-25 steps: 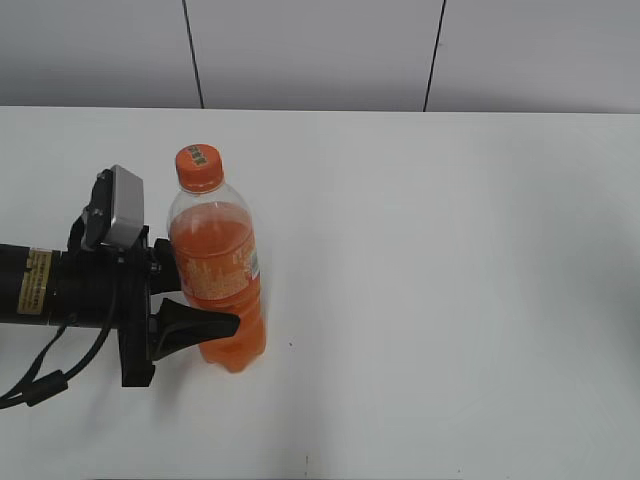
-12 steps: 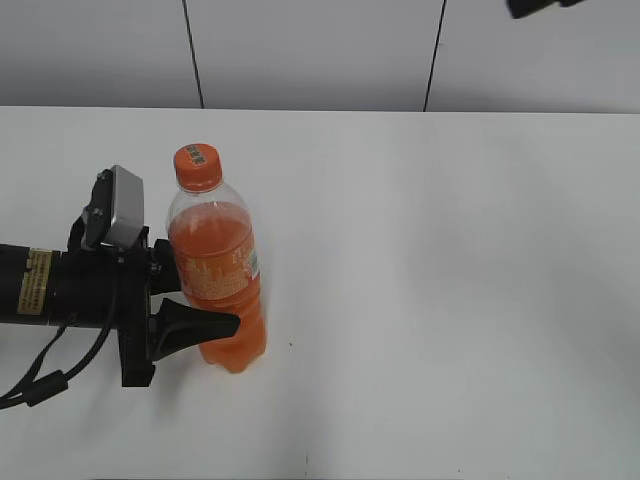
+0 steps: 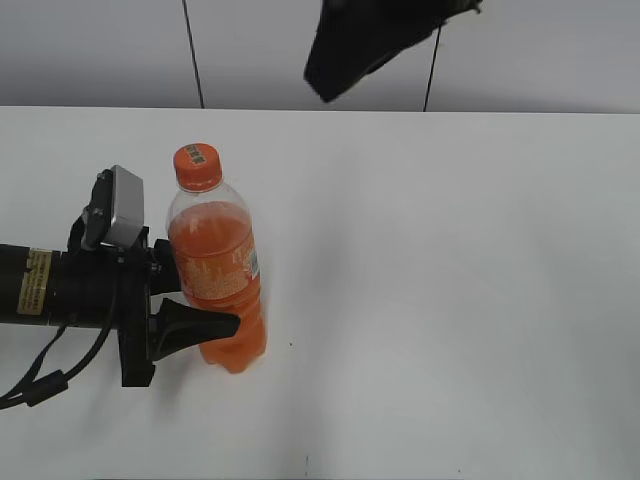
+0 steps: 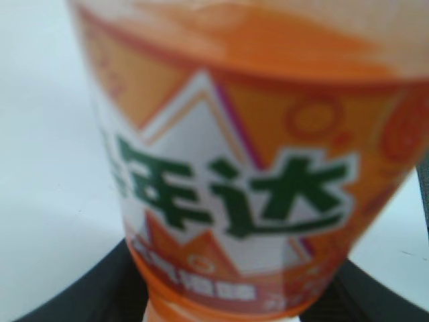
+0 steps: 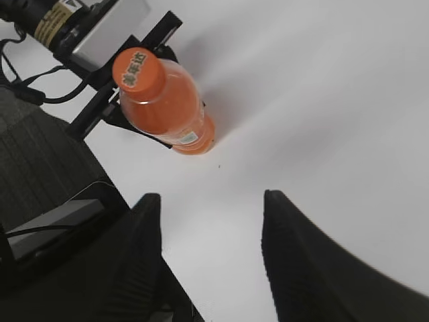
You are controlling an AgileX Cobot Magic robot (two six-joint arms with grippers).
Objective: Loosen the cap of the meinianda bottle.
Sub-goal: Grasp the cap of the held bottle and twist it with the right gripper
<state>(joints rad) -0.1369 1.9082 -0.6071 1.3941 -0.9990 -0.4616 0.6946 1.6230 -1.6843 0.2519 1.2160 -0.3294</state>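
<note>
So my right gripper just swung into shot at 12 o'clock, jaws spread and empty, well above the desk. Left gripper is clenched on the meinianda bottle, standing upright at 9 o'clock, about two-thirds full of orange drink. Next I'd guess: drop onto the cap, pinch, twist.

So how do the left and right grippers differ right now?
The left gripper is down at table level, shut on the tall clear plastic bottle of orange drink; the right gripper hangs high above the white table, open and empty. Both have black fingers.
</note>
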